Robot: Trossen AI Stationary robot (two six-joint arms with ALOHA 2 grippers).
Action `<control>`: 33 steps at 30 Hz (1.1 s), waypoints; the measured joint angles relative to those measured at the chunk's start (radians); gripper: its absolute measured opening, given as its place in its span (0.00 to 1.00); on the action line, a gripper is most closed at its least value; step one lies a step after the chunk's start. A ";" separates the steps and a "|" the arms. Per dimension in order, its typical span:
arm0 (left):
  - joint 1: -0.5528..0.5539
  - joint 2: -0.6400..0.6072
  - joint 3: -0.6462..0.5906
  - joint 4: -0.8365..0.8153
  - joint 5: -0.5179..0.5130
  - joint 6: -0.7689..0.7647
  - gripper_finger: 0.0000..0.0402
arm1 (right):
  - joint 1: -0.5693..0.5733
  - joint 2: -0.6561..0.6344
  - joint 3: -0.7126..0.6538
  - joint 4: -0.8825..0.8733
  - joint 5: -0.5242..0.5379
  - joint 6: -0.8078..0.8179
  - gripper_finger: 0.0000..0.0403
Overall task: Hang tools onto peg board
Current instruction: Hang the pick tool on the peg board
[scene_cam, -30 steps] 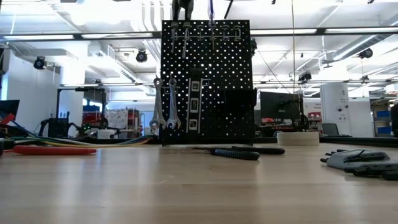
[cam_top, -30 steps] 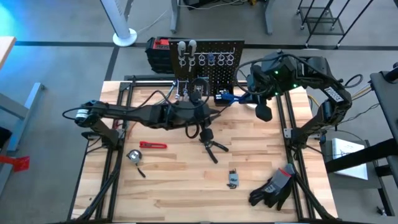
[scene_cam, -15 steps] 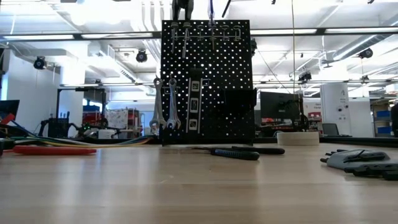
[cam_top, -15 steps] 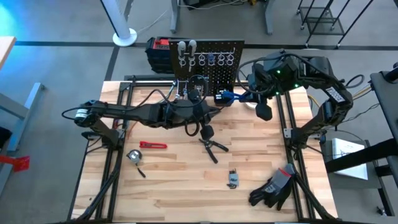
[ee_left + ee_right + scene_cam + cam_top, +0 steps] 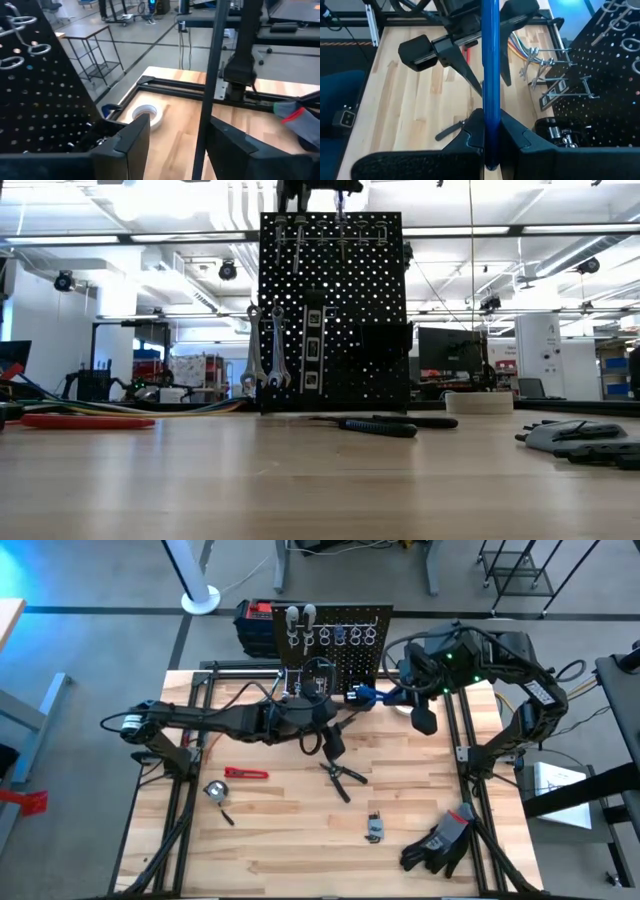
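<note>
The peg board (image 5: 335, 650) stands upright at the table's far edge, with ring hooks along its top and two wrenches (image 5: 265, 345) hanging on it. My right gripper (image 5: 491, 135) is shut on a long thin blue tool (image 5: 365, 695), in the air in front of the board. My left gripper (image 5: 177, 150) is open, its fingers on either side of that tool, which shows as a dark bar (image 5: 202, 100) in the left wrist view. Black pliers (image 5: 342, 776) and a red-handled tool (image 5: 246, 773) lie flat on the table. My right gripper pinches the blue tool (image 5: 491, 117) between its two fingers, which lie along it. The tool sticks out past the fingertips toward the table's left, lifted clear of the table. My left gripper: the bar runs close to one finger (image 5: 225, 145); I cannot tell whether they touch.
A white tape roll (image 5: 147, 114) lies at the back right by the board. Black gloves (image 5: 440, 840) lie at the near right, a small tool (image 5: 374, 827) near the front middle, a silver one (image 5: 216, 792) at the left. A red-and-black box (image 5: 255, 620) stands behind the board's left end.
My left gripper has opened: in the low view its dark shape above the board's top edge has spread wider. In the high view its finger has gone a little toward the far edge. The blue tool stays in my right gripper.
</note>
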 joint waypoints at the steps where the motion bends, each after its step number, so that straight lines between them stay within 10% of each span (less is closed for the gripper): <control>1: 0.001 0.000 0.000 0.000 -0.003 0.000 0.41 | 0.000 0.000 0.000 0.000 -0.002 0.000 0.03; 11: 0.000 0.000 0.000 0.004 0.049 0.036 0.04 | -0.001 0.000 0.000 0.007 -0.001 0.000 0.03; 26: -0.077 0.000 -0.010 0.164 -0.079 0.109 0.00 | 0.010 -0.153 -0.088 0.188 0.114 0.172 0.36; 33: -0.080 0.000 -0.132 0.442 -0.091 0.112 0.00 | 0.093 -0.405 -0.481 0.509 0.320 0.225 0.38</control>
